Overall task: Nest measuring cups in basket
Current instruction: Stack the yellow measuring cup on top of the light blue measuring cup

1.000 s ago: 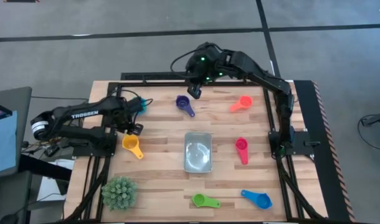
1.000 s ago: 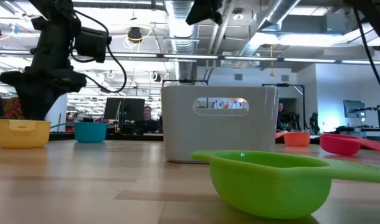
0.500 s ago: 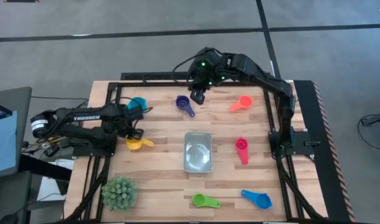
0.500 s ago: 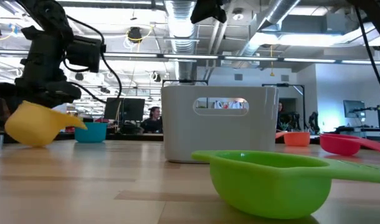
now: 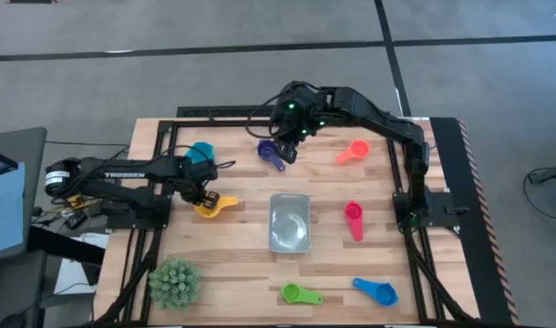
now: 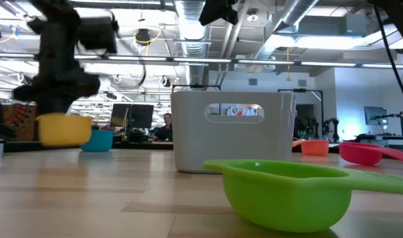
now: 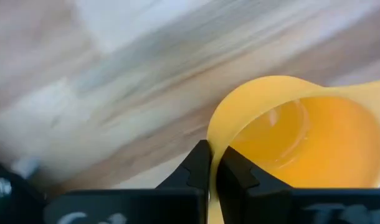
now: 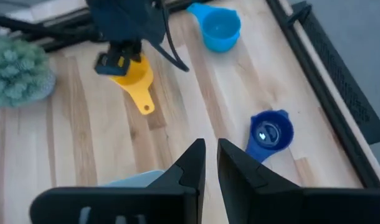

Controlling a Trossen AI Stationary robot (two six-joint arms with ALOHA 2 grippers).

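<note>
The yellow measuring cup [image 5: 214, 208] is at the table's left, with my left gripper [image 5: 202, 199] shut on it and its handle pointing at the pale grey basket [image 5: 290, 223]. At the far middle, my right gripper [image 5: 289, 148] hovers high over the purple cup [image 5: 271, 153], which rests on its bowl. Its fingers [image 8: 199, 163] stand a narrow gap apart with nothing between them. The teal [image 5: 200, 152], orange [image 5: 353, 151], pink [image 5: 353, 219], green [image 5: 299, 293] and blue [image 5: 376, 292] cups lie on the table. My left gripper pinches the yellow cup's bowl wall at the rim [image 7: 213, 134], on the side away from the handle. One finger is inside the bowl and one outside. The fingers come steeply from above. In the low view the cup [image 6: 63, 129] is about level and seems just clear of the table.
A spiky green plant ball [image 5: 175, 281] sits at the near left corner. A black frame [image 5: 260, 114] runs around the table. Bare wood lies between the yellow cup and the basket.
My left gripper has moved a little toward the near edge and shut on the yellow cup's rim, and the cup has shifted a little toward the basket. The cup has turned, so its handle now points right, and it tipped on the way. My right gripper has drifted over the purple cup.
</note>
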